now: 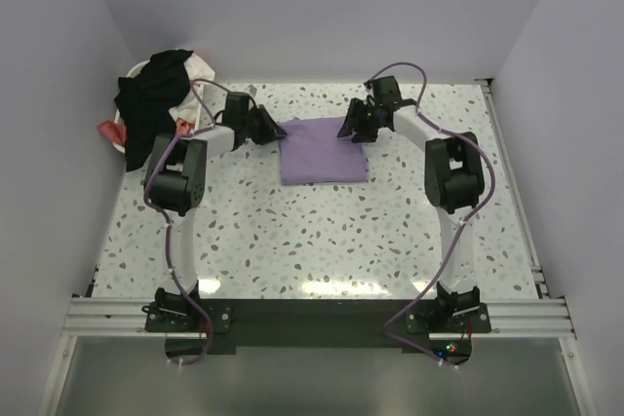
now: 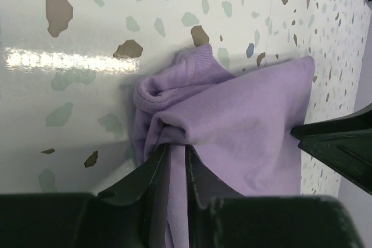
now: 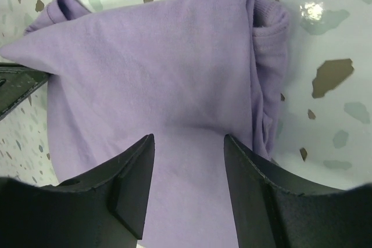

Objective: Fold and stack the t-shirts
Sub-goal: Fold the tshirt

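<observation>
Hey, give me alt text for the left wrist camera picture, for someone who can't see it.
The left claw is pinched shut on a bunched fold of a purple t-shirt lying on a white speckled table. A ribbed hem curls up beyond the fold.

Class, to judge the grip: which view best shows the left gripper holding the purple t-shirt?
Left wrist: the left gripper pinches a fold of the purple t-shirt. Top external shows them merely meeting; right wrist misses the pinch.

Dark clothes [image 1: 156, 90] hide most of the white basket [image 1: 136, 68] beneath them.
</observation>
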Controlling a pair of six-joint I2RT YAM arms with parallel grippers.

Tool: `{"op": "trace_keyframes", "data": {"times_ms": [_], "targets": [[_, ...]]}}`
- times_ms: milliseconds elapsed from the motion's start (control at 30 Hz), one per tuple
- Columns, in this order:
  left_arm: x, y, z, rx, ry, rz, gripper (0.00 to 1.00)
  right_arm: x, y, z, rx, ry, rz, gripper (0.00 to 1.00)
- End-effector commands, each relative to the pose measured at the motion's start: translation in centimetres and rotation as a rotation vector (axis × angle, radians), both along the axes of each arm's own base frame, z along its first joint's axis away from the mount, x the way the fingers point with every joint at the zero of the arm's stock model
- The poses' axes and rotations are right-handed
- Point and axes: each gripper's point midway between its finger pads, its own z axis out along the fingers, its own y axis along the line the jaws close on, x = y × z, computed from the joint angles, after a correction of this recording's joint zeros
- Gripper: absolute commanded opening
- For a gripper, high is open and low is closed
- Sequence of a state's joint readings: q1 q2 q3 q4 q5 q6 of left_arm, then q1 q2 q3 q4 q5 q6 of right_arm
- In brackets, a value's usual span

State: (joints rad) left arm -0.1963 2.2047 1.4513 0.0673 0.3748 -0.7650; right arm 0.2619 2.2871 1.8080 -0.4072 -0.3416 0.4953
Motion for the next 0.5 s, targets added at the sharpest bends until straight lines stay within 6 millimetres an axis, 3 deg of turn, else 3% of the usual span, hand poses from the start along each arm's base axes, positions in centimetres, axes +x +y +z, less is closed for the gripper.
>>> {"op": "trace_keyframes", "data": {"times_ms": [0,133,267,367,467], "targets": [[1.6,-0.2,6.4,-0.028,-0.139,-0.026,0.22,0.0,-1.6,4.9,-0.04,-0.104,-0.02,0.55],[2.2,-0.8,8.7,-0.071,-0.188,-0.036,0.23,-0.5,-1.6,5.3,-0.027,-0.111,-0.017,0.56],[2.7,-1.5,9.3,-0.114,-0.191,-0.049,0.22,-1.0,-1.4,5.2,-0.011,-0.107,-0.015,0.55],[3.2,-1.6,8.8,-0.12,-0.195,-0.039,0.22,-1.5,-0.8,5.3,0.001,-0.106,-0.003,0.56],[4.2,-1.6,7.0,-0.113,-0.157,-0.033,0.2,-2.8,0.0,5.0,-0.001,-0.097,0.021,0.55]]}}
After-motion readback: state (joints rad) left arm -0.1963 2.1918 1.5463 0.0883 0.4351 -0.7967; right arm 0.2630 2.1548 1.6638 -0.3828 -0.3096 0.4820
